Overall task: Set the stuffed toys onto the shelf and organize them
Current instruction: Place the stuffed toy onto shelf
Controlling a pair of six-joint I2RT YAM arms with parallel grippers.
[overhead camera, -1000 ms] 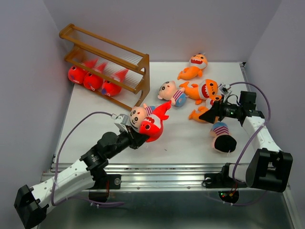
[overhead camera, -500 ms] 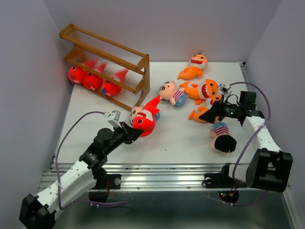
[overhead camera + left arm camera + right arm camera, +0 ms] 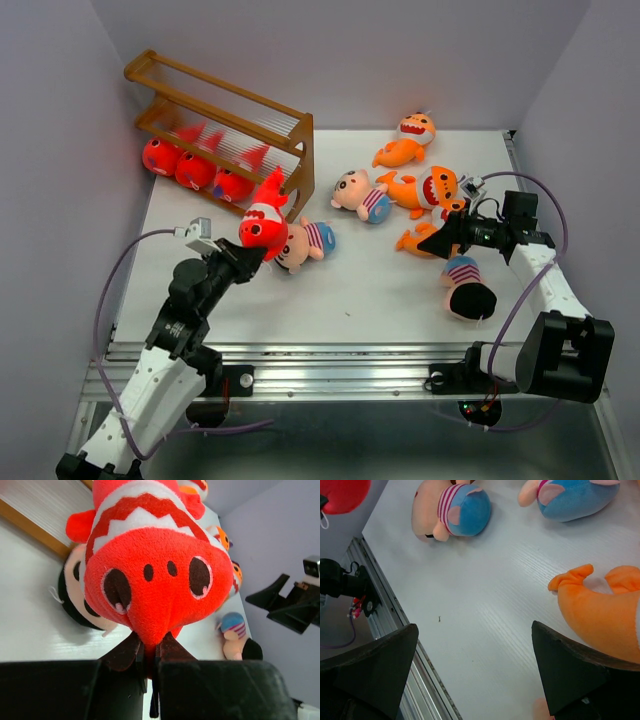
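Stock on shelf point(image 3: 222, 128): you had three red sharks point(image 3: 196, 169) on its lowest tier. Fourth red shark point(image 3: 262, 222): clamped in your left gripper point(image 3: 150, 652), near the shelf's front. Right gripper point(image 3: 475, 672) gaped empty. Roughly six loose toys point(image 3: 362, 196) lay unshelved beside the shelf.

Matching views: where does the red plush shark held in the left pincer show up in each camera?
Top external: red plush shark left of centre, by the end panel of the brown wooden shelf, in the left pincer.
Left wrist: fills the centre, face toward the camera.
Right wrist: only a red patch in the top-left corner.
Shared landmark: the black-haired boy plush in a striped shirt lying beside it.
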